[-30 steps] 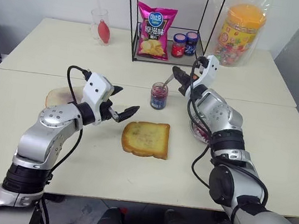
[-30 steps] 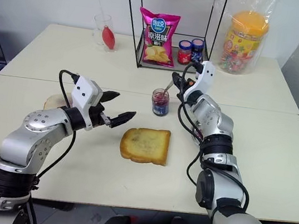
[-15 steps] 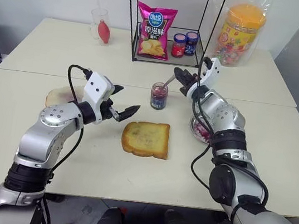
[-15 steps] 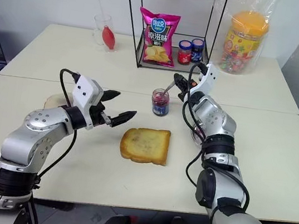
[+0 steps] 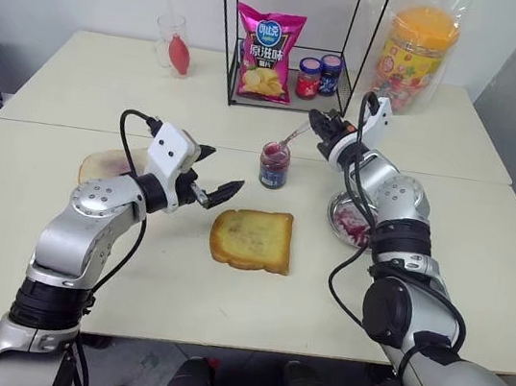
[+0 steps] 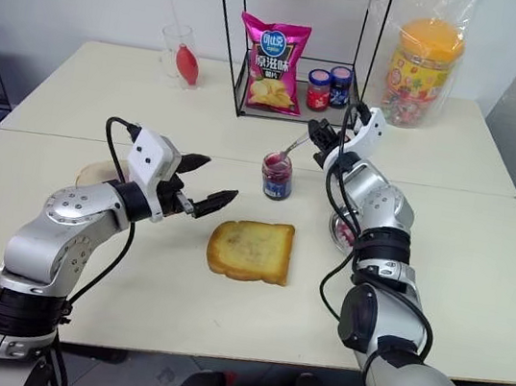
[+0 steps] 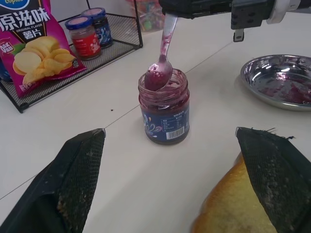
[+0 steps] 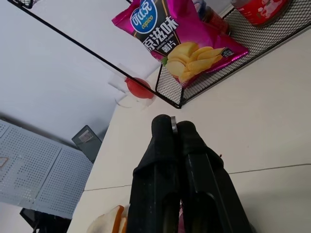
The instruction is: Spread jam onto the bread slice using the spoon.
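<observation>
Two steps left, I'd say: carry and spread. Right gripper, jaws clamped on the spoon handle, has the jam-coated bowl at the mouth of the jam jar, frame centre. Bread slice lies bare on the worktop just below the jar. Left gripper hovers left of the slice, jaws apart, empty.

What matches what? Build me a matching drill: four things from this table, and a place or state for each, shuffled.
1. spoon
2. bread slice
3. metal dish
4. chip bag

A. standing in the wire rack
B. lying flat, nearer the robot than the jam jar
C. bowl at the jar's mouth, handle in the right gripper
D. smeared purple inside

Pairs: 1-C, 2-B, 3-D, 4-A
</observation>
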Robot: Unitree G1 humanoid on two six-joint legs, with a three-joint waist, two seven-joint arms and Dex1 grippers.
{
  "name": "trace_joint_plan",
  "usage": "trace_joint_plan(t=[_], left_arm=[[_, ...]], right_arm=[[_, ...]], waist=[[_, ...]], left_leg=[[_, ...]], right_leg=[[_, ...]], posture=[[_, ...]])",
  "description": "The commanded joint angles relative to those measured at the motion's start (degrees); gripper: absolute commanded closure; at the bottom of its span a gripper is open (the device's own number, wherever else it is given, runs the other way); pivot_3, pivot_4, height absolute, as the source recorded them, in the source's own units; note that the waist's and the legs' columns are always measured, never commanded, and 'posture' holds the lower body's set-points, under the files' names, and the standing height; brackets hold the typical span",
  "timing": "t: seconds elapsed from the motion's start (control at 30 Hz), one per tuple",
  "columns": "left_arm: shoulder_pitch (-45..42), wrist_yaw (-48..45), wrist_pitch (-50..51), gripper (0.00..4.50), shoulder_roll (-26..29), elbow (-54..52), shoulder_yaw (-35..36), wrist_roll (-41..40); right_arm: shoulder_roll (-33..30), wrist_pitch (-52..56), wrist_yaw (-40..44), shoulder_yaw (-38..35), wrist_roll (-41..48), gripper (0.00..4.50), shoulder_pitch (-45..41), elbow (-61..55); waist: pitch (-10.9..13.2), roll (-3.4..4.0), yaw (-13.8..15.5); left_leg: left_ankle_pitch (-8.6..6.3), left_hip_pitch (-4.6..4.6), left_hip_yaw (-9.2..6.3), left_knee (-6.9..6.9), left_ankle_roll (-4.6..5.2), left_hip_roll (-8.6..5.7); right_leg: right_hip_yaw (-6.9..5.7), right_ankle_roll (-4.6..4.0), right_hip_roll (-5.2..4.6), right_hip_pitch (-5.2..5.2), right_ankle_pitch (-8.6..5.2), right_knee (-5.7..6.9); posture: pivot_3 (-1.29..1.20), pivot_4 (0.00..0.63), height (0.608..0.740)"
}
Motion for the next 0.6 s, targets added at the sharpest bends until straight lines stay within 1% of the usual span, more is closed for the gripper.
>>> trace_joint_plan(t=[0.03,0.6], left_arm=[[-1.3,0.2,-1.1,0.0,-0.2,-0.3,0.6,0.3],[-1.3,-0.1,-2.0,0.0,-0.2,0.5,1.2,-0.1]], right_arm=[[-0.6,0.1,-0.2,-0.9,1.9,4.43,-2.6,-1.3],[-1.7,0.4,-0.7,-1.9,3.4,4.43,-2.4,-1.5]], waist=[[0.0,0.0,0.0],[0.0,0.0,0.0]], left_leg=[[0.0,0.0,0.0,0.0,0.0,0.0],[0.0,-0.01,0.0,0.0,0.0,0.0]], right_leg=[[0.0,0.0,0.0,0.0,0.0,0.0],[0.0,0.0,0.01,-0.01,0.0,-0.01]], posture=[[0.0,0.15,0.74],[0.0,0.15,0.74]])
